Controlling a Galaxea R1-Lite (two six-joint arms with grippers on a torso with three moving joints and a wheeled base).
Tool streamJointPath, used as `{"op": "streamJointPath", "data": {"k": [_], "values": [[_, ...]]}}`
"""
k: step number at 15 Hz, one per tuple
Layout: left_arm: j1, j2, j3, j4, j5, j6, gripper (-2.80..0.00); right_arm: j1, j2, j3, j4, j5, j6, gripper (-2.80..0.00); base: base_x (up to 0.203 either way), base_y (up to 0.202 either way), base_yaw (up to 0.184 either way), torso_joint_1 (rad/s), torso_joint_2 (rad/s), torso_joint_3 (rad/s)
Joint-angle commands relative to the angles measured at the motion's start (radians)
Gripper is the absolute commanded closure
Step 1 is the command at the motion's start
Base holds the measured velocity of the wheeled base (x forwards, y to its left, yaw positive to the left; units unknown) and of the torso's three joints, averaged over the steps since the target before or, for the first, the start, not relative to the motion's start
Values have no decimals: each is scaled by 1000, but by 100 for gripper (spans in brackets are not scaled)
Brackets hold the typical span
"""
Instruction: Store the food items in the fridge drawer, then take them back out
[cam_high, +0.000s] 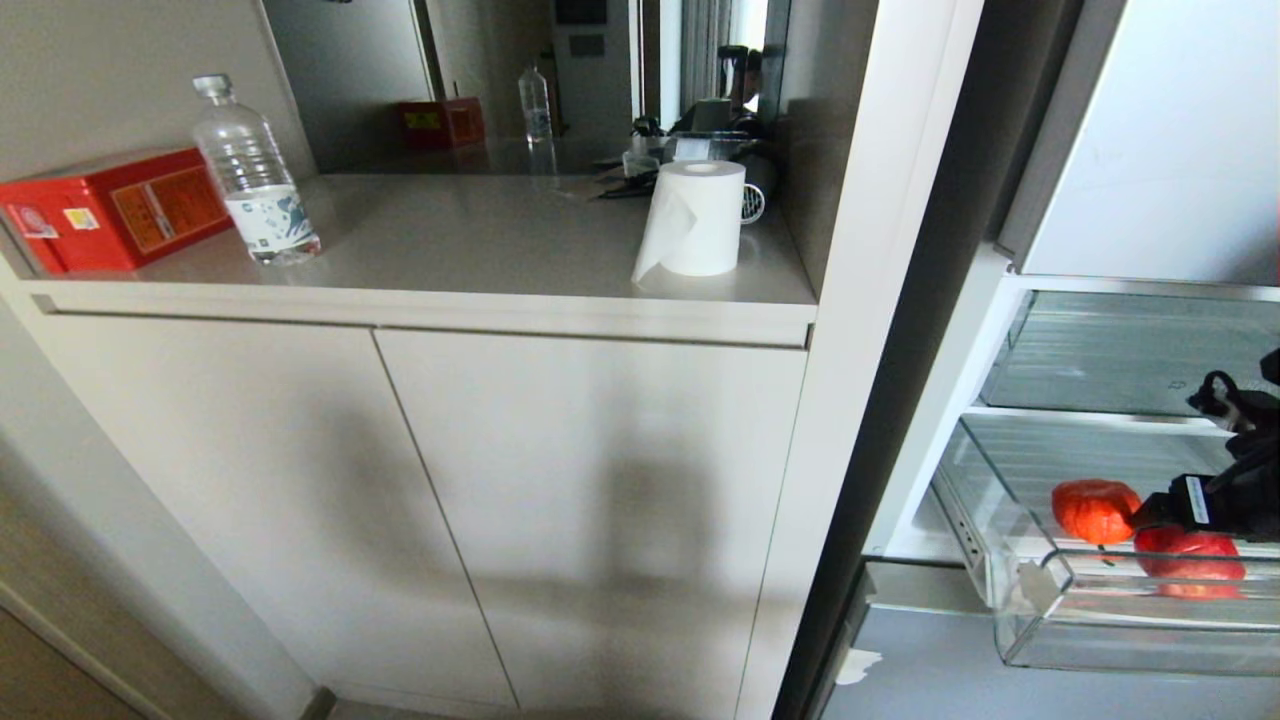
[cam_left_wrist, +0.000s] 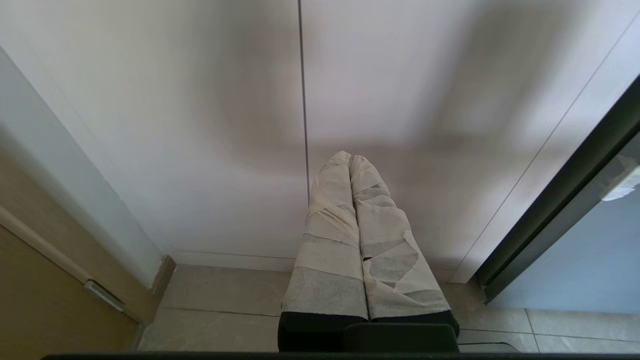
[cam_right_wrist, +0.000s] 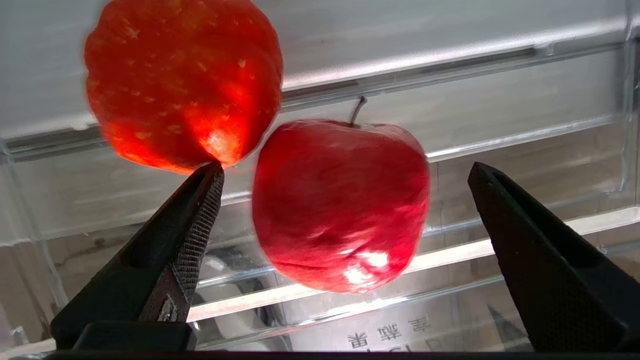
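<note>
A: Is any writing readable?

B: Little. The red box (cam_high: 112, 208) on the counter (cam_high: 480, 250) has yellow labels too small to read, and the water bottle (cam_high: 254, 176) beside it wears a printed band that is just as unclear. In the right wrist view a few printed characters show through the clear plastic, upside down but readable.

A: Where do the food items lie against the gripper?

B: There are two, both in the fridge drawer (cam_high: 1040, 590), touching each other. The red apple (cam_right_wrist: 341, 205) sits between the spread fingers of the right gripper (cam_right_wrist: 345, 175), which grips nothing. The ribbed orange one (cam_right_wrist: 182, 82) lies just beyond one fingertip.

A: And the other arm?

B: The left gripper (cam_left_wrist: 350, 160) hangs before the cupboard doors (cam_left_wrist: 240, 115), its taped fingers pressed together and empty. One paper roll (cam_high: 695, 218) stands on the counter.
</note>
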Motion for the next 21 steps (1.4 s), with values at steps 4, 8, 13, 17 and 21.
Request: {"op": "streamJointPath", "data": {"k": [4,8,13,17,21], "values": [[0,0,0,1,1,0,0,4,29,-34,35,-4,-6,-280,0,0,0,0,0,0],[0,0,0,1,1,0,0,4,25,-64,44,-72,-15,-280,0,0,0,0,0,0],[0,0,0,1,1,0,0,2,24,-141,44,-81,-10,-280,0,0,0,0,0,0],[0,0,0,1,1,0,0,-2,-19,-129,69,-81,-21,-280,0,0,0,0,0,0],[0,0,0,1,1,0,0,-1,3,-147,123,-81,-24,-280,0,0,0,0,0,0]]}}
